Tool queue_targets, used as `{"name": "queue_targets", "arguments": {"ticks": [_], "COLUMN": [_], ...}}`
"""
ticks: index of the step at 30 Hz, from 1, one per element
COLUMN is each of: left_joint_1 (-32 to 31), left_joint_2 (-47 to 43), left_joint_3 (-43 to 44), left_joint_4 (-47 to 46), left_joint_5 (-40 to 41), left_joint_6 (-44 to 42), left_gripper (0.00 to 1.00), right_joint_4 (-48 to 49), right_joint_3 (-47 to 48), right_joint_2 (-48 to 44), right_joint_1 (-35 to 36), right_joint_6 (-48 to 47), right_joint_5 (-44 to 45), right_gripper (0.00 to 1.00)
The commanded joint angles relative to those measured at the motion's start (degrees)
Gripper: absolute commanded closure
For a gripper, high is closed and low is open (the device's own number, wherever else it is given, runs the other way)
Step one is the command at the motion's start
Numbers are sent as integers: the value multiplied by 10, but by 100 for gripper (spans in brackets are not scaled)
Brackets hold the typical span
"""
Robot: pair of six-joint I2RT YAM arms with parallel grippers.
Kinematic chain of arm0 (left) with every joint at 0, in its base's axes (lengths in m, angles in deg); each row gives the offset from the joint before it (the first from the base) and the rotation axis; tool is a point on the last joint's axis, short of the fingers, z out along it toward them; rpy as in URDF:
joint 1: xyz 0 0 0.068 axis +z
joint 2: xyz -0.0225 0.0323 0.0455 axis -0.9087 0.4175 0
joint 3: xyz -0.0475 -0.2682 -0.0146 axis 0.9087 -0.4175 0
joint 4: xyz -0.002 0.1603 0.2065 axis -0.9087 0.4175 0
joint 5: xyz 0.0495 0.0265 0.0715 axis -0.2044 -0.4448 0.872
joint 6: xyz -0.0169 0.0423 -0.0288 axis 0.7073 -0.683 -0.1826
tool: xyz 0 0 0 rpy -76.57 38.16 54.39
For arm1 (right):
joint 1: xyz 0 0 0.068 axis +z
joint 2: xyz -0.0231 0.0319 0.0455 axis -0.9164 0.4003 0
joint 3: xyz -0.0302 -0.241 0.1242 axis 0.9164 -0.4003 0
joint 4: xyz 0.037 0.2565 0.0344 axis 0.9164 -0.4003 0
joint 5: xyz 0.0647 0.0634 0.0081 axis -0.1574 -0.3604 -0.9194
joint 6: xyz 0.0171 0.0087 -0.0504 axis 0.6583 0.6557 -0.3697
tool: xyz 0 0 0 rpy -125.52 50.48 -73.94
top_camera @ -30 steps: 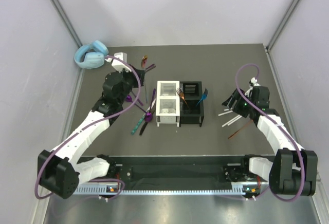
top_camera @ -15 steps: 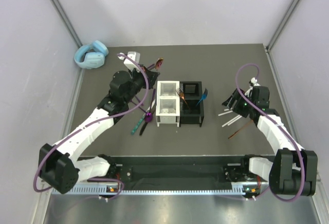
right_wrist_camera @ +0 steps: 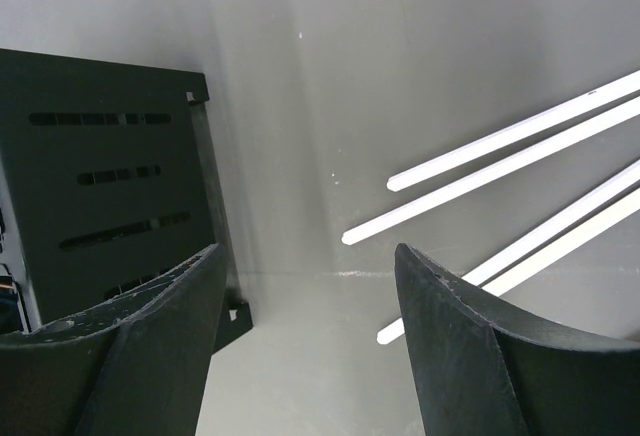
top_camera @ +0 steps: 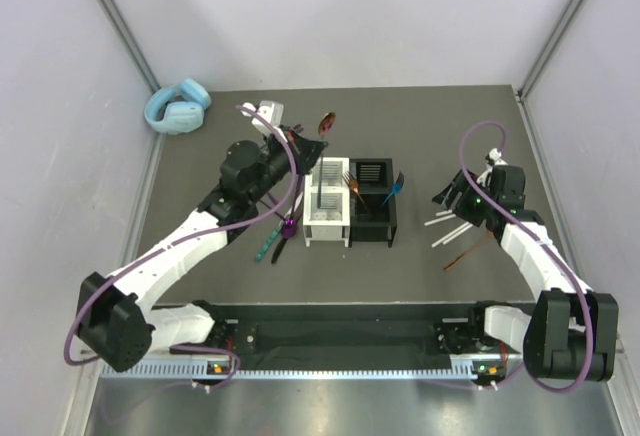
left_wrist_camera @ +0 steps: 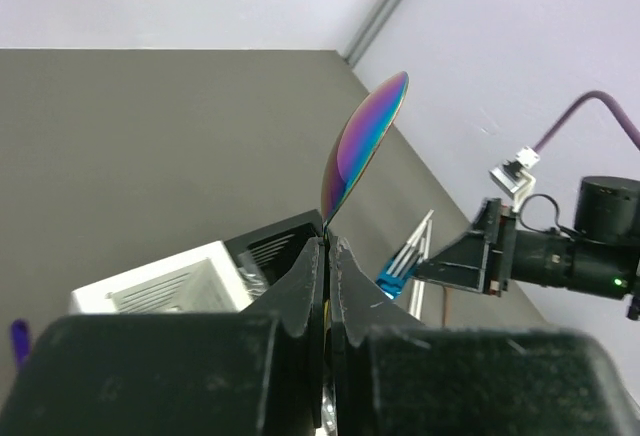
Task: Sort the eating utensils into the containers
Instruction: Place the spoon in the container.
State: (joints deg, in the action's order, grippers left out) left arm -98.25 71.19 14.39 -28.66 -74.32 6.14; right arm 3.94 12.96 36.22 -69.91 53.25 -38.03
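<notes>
My left gripper is shut on the handle of an iridescent purple-blue spoon, held bowl-up above the far end of the white caddy. In the left wrist view the spoon's bowl rises from the closed gripper, with the white caddy and the black caddy below. The black caddy holds a coppery utensil and a blue one. My right gripper is open and empty, low over the mat beside several white sticks; they also show in the right wrist view.
Purple utensils and a green-handled knife lie on the mat left of the white caddy. A brown stick lies near the white sticks. Light-blue headphones sit at the far left corner. The black caddy's wall is left of my right gripper.
My left gripper has carried the spoon to the right, from left of the caddies to above the white caddy's far end. The right arm has not moved.
</notes>
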Motion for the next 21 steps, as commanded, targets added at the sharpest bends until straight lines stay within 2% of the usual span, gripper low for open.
{"name": "queue_targets", "arguments": {"ticks": [1,8,17,21], "left_joint_1": [-29,-52,-57,-56], "left_joint_2": [26,63,56,89], "left_joint_3": [19,31,35,49], "left_joint_4": [-73,-86,-69,-91], "left_joint_5": [-5,5,82,119], "left_joint_6": [11,4,-69,-111], "left_gripper": [100,100,100,100], "right_joint_4": [9,2,6,5], "right_joint_3": [25,26,22,22], "right_joint_2": [-1,-9,-3,-3], "right_joint_1": [-2,-1,-1,-1], "right_joint_6": [1,-4,-3,-3], "right_joint_5": [-4,1,-3,-3], "right_gripper": [32,31,31,31]}}
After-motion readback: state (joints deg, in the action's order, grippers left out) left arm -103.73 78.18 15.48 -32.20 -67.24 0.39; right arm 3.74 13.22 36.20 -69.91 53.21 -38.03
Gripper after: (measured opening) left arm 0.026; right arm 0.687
